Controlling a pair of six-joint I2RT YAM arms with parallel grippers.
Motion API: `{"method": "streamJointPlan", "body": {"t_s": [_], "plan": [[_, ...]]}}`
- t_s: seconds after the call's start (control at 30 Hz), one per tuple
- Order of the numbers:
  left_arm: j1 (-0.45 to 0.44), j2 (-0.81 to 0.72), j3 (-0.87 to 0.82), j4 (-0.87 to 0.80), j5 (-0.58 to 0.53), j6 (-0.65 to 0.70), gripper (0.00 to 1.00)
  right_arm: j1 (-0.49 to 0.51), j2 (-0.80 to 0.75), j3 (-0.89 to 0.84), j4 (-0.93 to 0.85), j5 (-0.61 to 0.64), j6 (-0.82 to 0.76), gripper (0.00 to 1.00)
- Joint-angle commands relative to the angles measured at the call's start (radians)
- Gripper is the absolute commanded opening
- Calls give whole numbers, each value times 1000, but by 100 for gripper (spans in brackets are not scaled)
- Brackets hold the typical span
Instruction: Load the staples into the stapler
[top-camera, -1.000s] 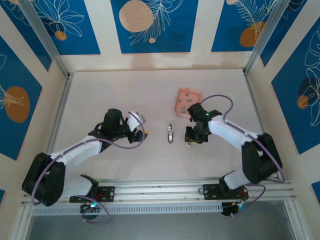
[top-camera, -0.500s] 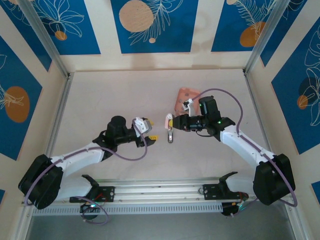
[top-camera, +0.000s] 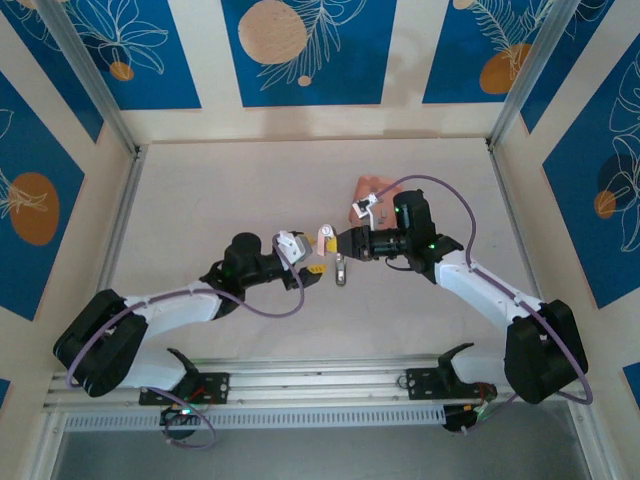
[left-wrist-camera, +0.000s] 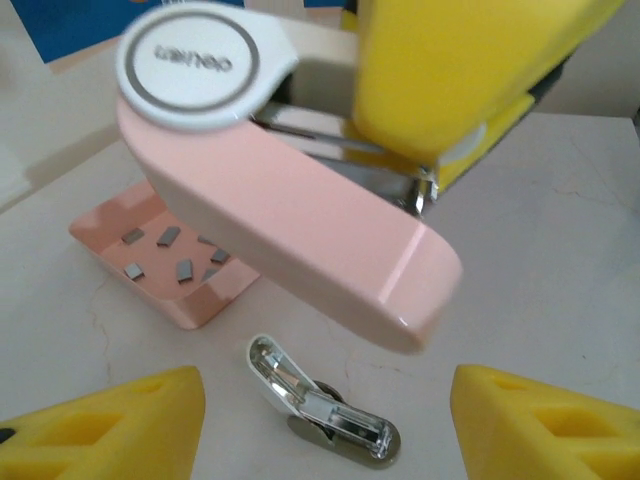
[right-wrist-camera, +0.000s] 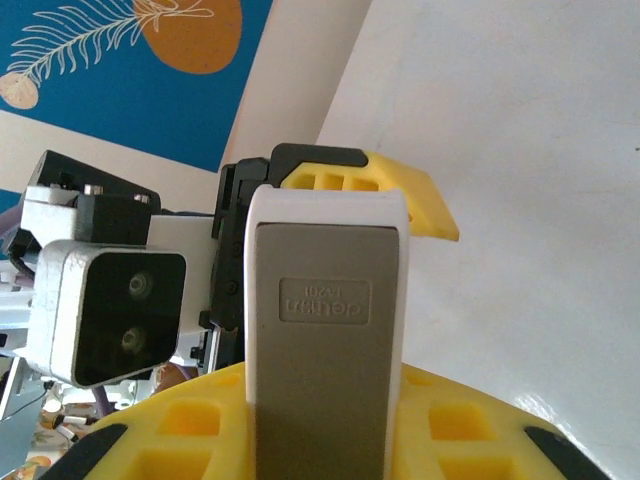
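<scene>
Right hand (top-camera: 346, 242) clamped on pink stapler (left-wrist-camera: 290, 215), left hand (top-camera: 305, 258) apart beside it; staples (left-wrist-camera: 168, 236) lie in tray (left-wrist-camera: 192, 306), seemingly none loaded yet

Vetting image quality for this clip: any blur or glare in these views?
Left wrist: stapler slightly soft up close, staples and tray clear. Right wrist: table bright, washed out. Top external: even light, sharp.
</scene>
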Motion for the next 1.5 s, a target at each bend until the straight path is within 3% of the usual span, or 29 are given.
{"method": "streamJointPlan", "body": {"t_s": [0.0,0.33,0.5,0.77,1.23,1.47], "plan": [[-11,10,35,86,-19,-32,66,9,12,-11,29,-45,10,9],[-11,24,30,154,-19,-65,64,16,15,-19,38,-46,14,9],[-11,13,17,169,-71,-63,56,16,7,-38,38,-46,13,9],[-9,-17,0,164,-205,-72,56,13,-11,-69,35,-46,16,8],[13,-94,-22,126,-492,-37,68,9,-46,-117,7,-81,19,8],[48,-99,3,72,-518,-42,72,17,-58,-136,47,-71,51,8]]}}
